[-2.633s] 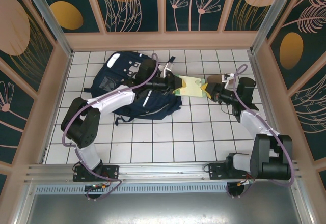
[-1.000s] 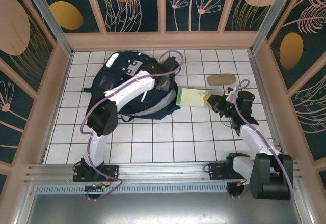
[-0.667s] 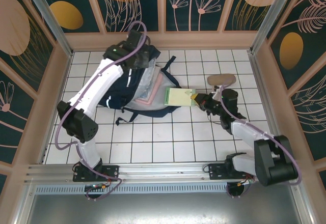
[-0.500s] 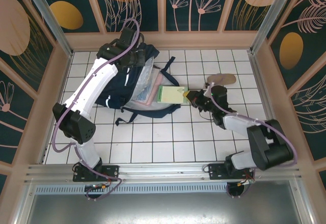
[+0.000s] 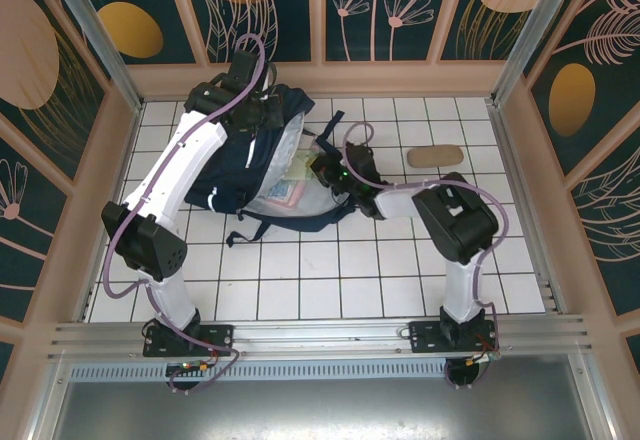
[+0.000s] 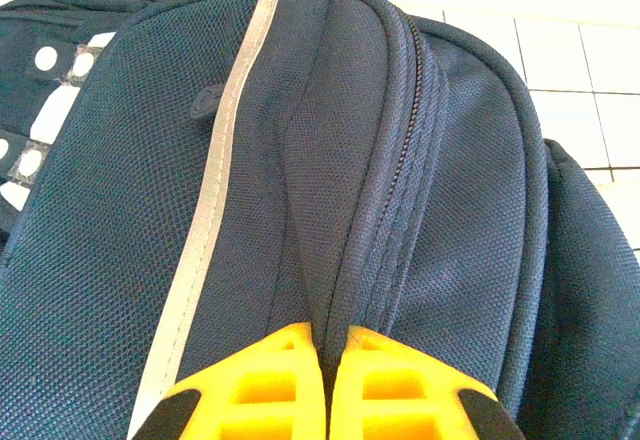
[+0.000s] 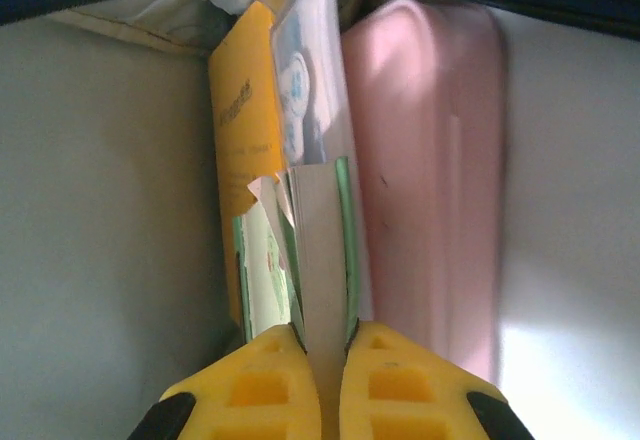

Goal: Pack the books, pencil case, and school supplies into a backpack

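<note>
With the left fingers (image 6: 265, 385) pinched shut on the top seam of the backpack (image 6: 420, 210), holding its mouth open, the right fingers (image 7: 262, 385), clamped on a thin book (image 7: 318, 245) that seems to sit inside beside the pink case (image 7: 425, 160), should push it deep before letting go.

We're in a robot test cell: white-tiled counter (image 5: 380, 270), aluminium rail (image 5: 320, 332), floral-printed panels (image 5: 380, 10) boxing it in.
</note>
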Tool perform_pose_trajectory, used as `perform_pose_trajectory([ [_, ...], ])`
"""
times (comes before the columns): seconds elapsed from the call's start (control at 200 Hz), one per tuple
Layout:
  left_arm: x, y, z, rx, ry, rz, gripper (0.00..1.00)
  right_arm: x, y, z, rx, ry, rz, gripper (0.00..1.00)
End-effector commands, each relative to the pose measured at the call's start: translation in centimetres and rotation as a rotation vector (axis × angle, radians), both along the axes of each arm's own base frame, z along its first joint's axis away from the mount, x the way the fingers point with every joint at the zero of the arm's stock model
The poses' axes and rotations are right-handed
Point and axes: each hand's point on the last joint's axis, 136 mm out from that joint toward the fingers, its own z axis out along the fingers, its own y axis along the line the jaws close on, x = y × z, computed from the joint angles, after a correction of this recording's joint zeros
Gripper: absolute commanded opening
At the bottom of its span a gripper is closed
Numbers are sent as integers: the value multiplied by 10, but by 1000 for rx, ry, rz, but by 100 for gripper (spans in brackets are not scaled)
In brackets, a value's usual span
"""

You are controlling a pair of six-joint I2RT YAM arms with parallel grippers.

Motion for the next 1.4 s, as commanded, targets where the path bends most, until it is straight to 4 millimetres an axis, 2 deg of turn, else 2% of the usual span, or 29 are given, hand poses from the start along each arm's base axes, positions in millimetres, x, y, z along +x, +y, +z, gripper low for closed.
perform_pose_trajectory([
  [0.0,8,-20,67,-186,-161,-18,0,38,15,28,34,-62,-87,0],
  [0.19,4,-20,61,-194,-147,-20,0,80,58,28,25,-66,-61,0],
  [0.21,4,-20,61,-194,-145,-20,0,83,64,27,15,-64,-50,5],
  [0.215,4,-20,60,-194,-144,-19,0,83,64,18,3,-51,-47,7],
  [0.22,4,-20,60,-194,-144,-19,0,83,64,18,3,-51,-47,7],
  [0.245,3,-19,60,-193,-142,-19,0,87,71,21,-4,-55,-30,19],
  [0.33,3,-17,60,-186,-141,-16,0,88,82,30,-5,-78,8,38],
  [0.38,4,-15,59,-183,-141,-10,0,86,80,34,-26,-88,10,53],
  [0.42,5,-13,59,-182,-141,-3,0,83,77,35,-47,-92,11,58],
  [0.505,7,-11,57,-185,-140,5,0,78,68,38,-82,-84,16,61],
  [0.71,12,-12,55,-205,-143,4,0,59,48,66,-158,-111,28,72],
  [0.75,12,-12,56,-208,-147,4,0,56,42,67,-192,-98,27,76],
  [0.831,14,-11,54,-205,-151,9,0,48,29,67,-250,-83,45,77],
  [0.951,15,-12,47,-210,-151,7,0,31,-4,65,-333,-77,31,80],
  [1.041,14,-15,39,-228,-142,3,0,20,-42,71,-402,-88,-23,83],
  [1.136,13,-18,27,-246,-126,-4,0,9,-87,68,-526,-65,-106,87],
  [1.161,13,-20,24,-249,-122,-11,0,14,-115,65,-564,-39,-168,89],
  [1.276,9,-33,8,-285,-98,-81,0,12,-191,42,-650,86,-291,91],
  [1.296,3,-36,20,-313,-119,-109,0,11,-204,38,-659,107,-311,91],
  [1.396,-9,-52,21,-396,-112,-200,0,10,-256,20,-683,207,-388,93],
])
